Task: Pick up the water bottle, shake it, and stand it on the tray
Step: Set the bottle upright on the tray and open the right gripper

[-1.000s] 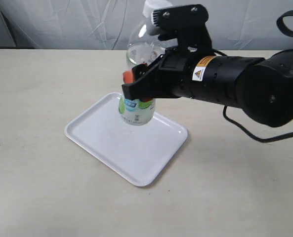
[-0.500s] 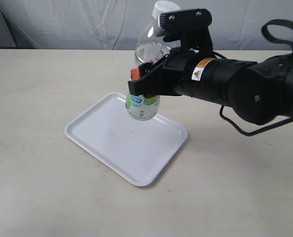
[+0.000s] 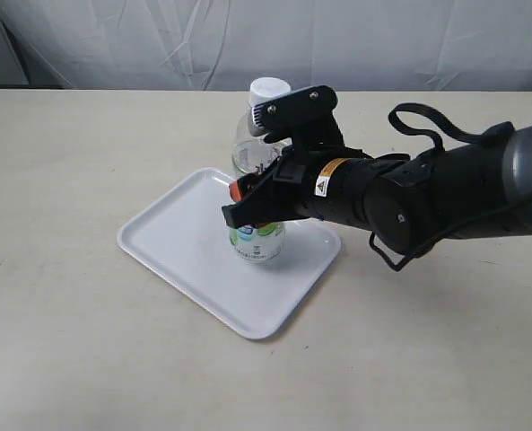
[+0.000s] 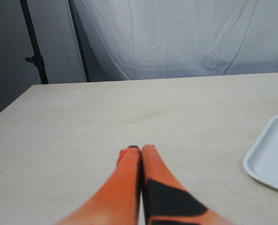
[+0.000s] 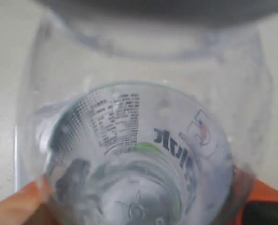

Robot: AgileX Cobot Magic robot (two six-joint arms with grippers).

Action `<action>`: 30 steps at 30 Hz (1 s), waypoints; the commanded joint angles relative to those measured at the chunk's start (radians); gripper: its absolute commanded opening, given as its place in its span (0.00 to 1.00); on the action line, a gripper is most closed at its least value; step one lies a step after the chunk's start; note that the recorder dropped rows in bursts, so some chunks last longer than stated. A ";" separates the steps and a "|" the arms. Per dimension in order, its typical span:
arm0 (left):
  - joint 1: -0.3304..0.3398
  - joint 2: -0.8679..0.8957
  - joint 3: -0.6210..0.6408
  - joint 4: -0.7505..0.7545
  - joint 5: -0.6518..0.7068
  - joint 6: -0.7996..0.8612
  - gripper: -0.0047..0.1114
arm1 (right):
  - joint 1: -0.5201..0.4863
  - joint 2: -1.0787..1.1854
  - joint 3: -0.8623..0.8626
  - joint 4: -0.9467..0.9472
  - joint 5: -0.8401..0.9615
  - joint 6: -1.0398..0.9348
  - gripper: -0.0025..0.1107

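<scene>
My right tool point(image 3: 255, 199) hides the middle of the water bottle point(image 3: 257, 244) and most of its label; whether its base touches the tray point(image 3: 171, 242) I cannot tell. Close up, its neck blurs grey; my left tool point(image 4: 139, 151) is cut off behind the fingers.

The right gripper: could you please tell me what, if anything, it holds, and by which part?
The right gripper is shut on the water bottle, clamping its labelled body around the middle, cap upward. The left gripper is shut and holds nothing.
</scene>
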 commanded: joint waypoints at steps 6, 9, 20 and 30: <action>-0.006 -0.005 0.002 -0.001 -0.004 -0.006 0.04 | 0.000 -0.005 -0.008 -0.092 -0.019 -0.005 0.13; -0.006 -0.005 0.002 -0.001 -0.004 -0.006 0.04 | 0.000 -0.005 -0.008 -0.106 -0.010 -0.005 0.34; -0.006 -0.005 0.002 -0.001 -0.004 -0.006 0.04 | 0.000 -0.005 -0.008 -0.106 -0.002 -0.005 0.78; -0.006 -0.005 0.002 -0.001 -0.004 -0.006 0.04 | 0.000 -0.046 -0.008 -0.106 -0.006 -0.005 0.79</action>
